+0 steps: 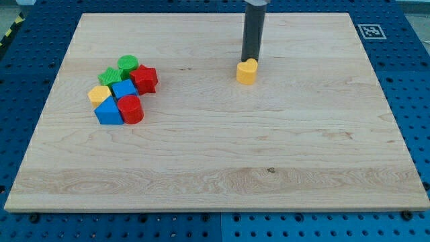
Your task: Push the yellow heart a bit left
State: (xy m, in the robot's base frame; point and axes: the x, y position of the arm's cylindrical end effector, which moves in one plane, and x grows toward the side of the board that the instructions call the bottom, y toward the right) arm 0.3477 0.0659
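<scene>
Yellow heart (247, 71) sits upper centre of board (215, 168). Tip (250, 60) bare, gripping nothing, touching heart's top-right edge, behind it. Leftward push needs tip on heart's right side; judged not yet there.

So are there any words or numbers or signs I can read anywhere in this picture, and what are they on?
No words, letters or numbers can be read anywhere.
The only sign is a square black-and-white marker on the blue table surface, just outside the wooden board's corner in the view's top right; it is a pattern, not text.
The coloured blocks, including the yellow heart, carry no writing.
My tip, just behind the heart, has no label either.
</scene>
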